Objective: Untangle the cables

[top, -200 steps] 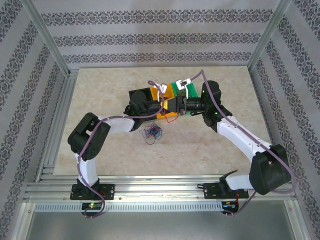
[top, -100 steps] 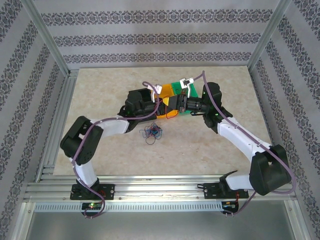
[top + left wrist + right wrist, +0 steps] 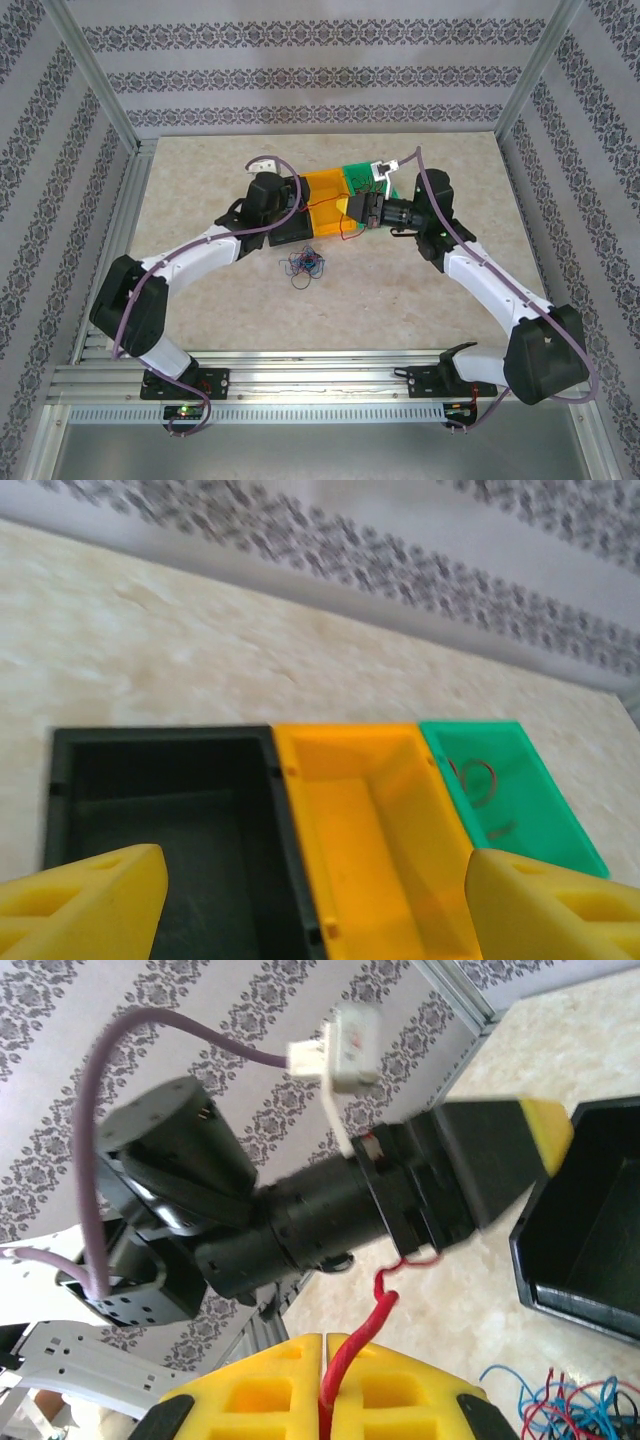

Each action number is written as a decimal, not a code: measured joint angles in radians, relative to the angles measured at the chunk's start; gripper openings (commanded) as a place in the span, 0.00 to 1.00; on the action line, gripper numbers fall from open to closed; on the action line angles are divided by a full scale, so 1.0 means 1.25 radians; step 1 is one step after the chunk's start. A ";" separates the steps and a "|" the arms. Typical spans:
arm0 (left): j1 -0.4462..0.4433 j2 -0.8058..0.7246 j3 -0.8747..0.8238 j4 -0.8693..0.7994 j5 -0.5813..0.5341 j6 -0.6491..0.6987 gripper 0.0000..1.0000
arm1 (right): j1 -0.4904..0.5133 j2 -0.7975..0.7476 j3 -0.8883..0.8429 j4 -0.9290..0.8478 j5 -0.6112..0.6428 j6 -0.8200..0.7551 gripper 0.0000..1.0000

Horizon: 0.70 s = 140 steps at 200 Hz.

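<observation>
You are partway through pulling one strand free: your right gripper is pressed together on a red cable, which rises from between its yellow fingers toward the left gripper. That one hovers over the far part of the black bin, its jaws spread wide with nothing between them. The rest of the cables lie in a small knot of red, blue and dark wire on the desk, just in front of the bins and apart from both grippers. I cannot tell whether the other end of the held strand is clear of that knot. The green bin holds a red loop and the orange bin beside it looks bare, so the sorting is probably at an early stage. Next you likely need to carry the red cable over a bin and let go, keeping it from snagging on the left gripper, then go for the knot
</observation>
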<state>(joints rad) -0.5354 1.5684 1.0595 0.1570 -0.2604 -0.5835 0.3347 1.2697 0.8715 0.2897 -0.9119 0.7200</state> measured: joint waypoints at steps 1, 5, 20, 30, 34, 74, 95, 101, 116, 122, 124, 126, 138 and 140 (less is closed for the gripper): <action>0.000 -0.002 -0.002 0.000 -0.006 0.000 0.78 | -0.001 0.000 0.000 -0.002 0.000 -0.001 0.00; 0.000 -0.009 -0.007 0.000 -0.022 0.000 0.78 | -0.004 0.000 -0.002 -0.009 0.003 -0.002 0.00; 0.000 -0.046 -0.031 -0.013 -0.117 -0.006 0.79 | -0.027 0.000 -0.003 -0.035 0.021 -0.009 0.00; 0.001 -0.069 -0.044 -0.033 -0.195 -0.016 0.80 | -0.051 0.000 -0.001 -0.053 0.040 -0.017 0.00; 0.003 -0.080 -0.050 -0.042 -0.227 -0.021 0.80 | -0.060 0.000 0.001 -0.063 0.050 -0.021 0.00; 0.040 -0.202 -0.161 -0.061 -0.368 -0.038 0.80 | -0.125 0.042 0.105 -0.255 0.169 -0.108 0.00; 0.048 -0.224 -0.183 -0.075 -0.377 -0.039 0.80 | -0.125 0.139 0.226 -0.363 0.233 -0.161 0.00; 0.048 -0.225 -0.183 -0.081 -0.376 -0.042 0.80 | -0.125 0.168 0.255 -0.387 0.248 -0.171 0.00; 0.048 -0.225 -0.186 -0.096 -0.374 -0.053 0.80 | -0.125 0.258 0.332 -0.453 0.300 -0.195 0.00; 0.048 -0.226 -0.190 -0.098 -0.371 -0.061 0.80 | -0.125 0.291 0.358 -0.473 0.319 -0.203 0.00; 0.048 -0.226 -0.192 -0.098 -0.370 -0.062 0.80 | -0.125 0.304 0.369 -0.482 0.325 -0.205 0.00; 0.048 -0.226 -0.193 -0.099 -0.368 -0.064 0.80 | -0.125 0.316 0.378 -0.489 0.333 -0.206 0.00; 0.048 -0.229 -0.207 -0.106 -0.360 -0.080 0.80 | -0.125 0.390 0.439 -0.538 0.368 -0.221 0.00; 0.048 -0.229 -0.209 -0.107 -0.359 -0.082 0.80 | -0.125 0.403 0.450 -0.545 0.375 -0.223 0.00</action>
<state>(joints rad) -0.4759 1.2816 0.7986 0.0235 -0.7086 -0.6857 0.1783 1.7733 1.4338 -0.3920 -0.4435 0.4408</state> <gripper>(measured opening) 0.802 0.081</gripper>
